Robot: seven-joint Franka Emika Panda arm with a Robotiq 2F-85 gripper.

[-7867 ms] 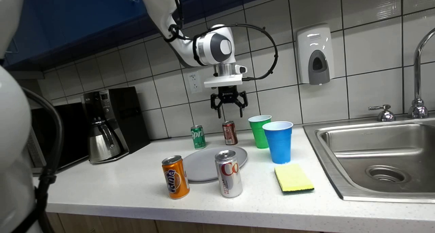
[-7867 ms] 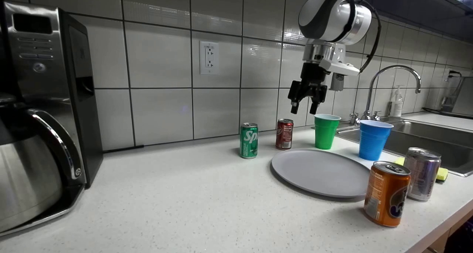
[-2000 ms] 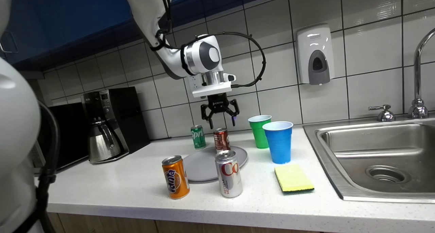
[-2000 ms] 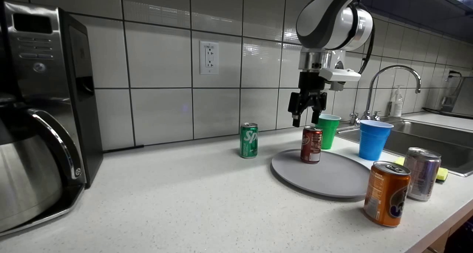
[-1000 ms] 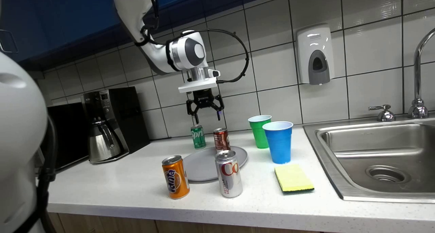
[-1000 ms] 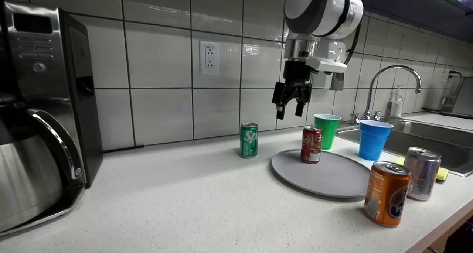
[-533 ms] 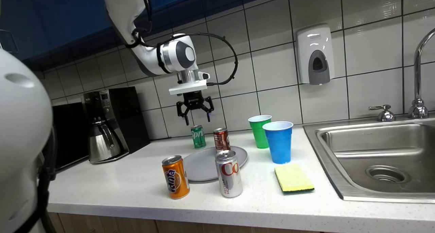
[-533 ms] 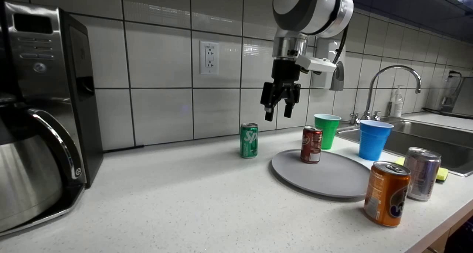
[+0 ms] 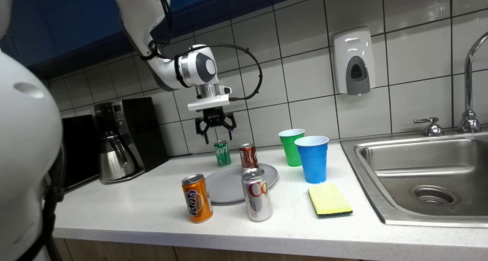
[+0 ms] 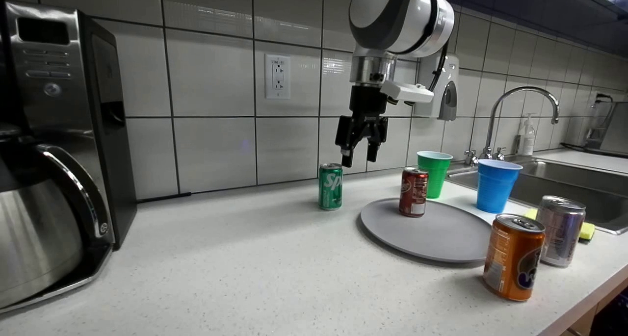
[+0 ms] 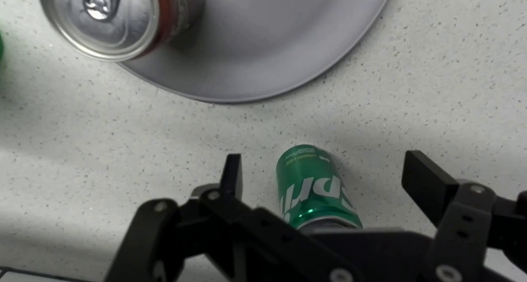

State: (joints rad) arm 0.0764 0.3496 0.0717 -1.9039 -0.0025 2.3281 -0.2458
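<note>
My gripper (image 9: pixel 219 139) is open and empty, pointing down above the counter. It also shows in an exterior view (image 10: pixel 359 159) and in the wrist view (image 11: pixel 323 163). The nearest thing is a green Sprite can (image 10: pixel 330 186), upright near the tiled wall. In the wrist view the green can (image 11: pixel 311 183) shows between the spread fingers, lower down and untouched; its top is partly hidden by the gripper body. A dark red can (image 10: pixel 413 193) stands upright on the grey plate (image 10: pixel 431 238), near its back edge. In the wrist view the red can (image 11: pixel 107 22) is upper left.
An orange Fanta can (image 9: pixel 197 198) and a silver Coke can (image 9: pixel 256 195) stand before the plate. A green cup (image 9: pixel 291 148), blue cup (image 9: pixel 312 160) and yellow sponge (image 9: pixel 329 200) lie toward the sink (image 9: pixel 366 184). A coffee maker (image 9: pixel 129 135) stands at the opposite end.
The red can went from the counter by the wall onto the plate. My open gripper then rose from above it, moved left in both exterior views toward the green can, and lately lowered slightly.
</note>
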